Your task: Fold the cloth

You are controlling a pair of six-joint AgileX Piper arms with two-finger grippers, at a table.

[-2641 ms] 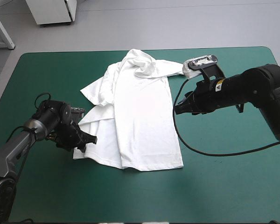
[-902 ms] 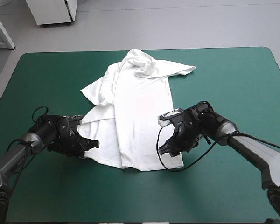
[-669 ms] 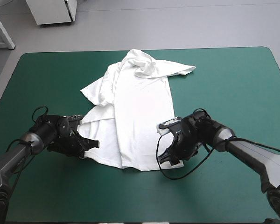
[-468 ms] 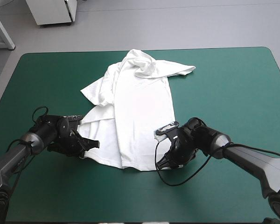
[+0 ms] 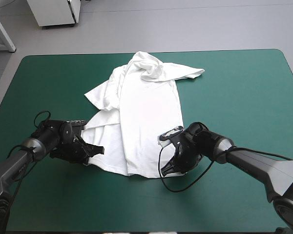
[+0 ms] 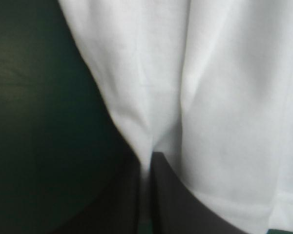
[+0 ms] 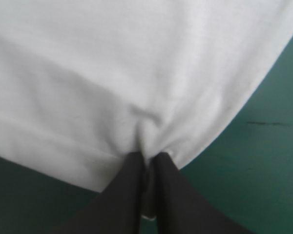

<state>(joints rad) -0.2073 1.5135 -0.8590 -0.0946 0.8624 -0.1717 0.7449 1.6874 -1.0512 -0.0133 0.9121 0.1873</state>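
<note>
The white T-shirt (image 5: 144, 112) lies spread along the middle of the teal-green table, its collar end bunched toward the far edge and one side folded over itself. My left gripper (image 5: 95, 151) pinches the near left corner of the hem; in the left wrist view its black fingers (image 6: 129, 200) are shut with the T-shirt (image 6: 210, 97) caught between them. My right gripper (image 5: 167, 169) holds the near right corner of the hem. There the black fingers (image 7: 161, 190) meet on a puckered fold of the T-shirt (image 7: 136, 63).
Teal-green cover (image 5: 244, 87) lies bare to the right and along the near edge. A sleeve (image 5: 190, 73) sticks out toward the far right of the T-shirt.
My right arm swung from the far right sleeve down to the near right hem corner and closed on it. The left gripper closed on the T-shirt at the near left corner.
</note>
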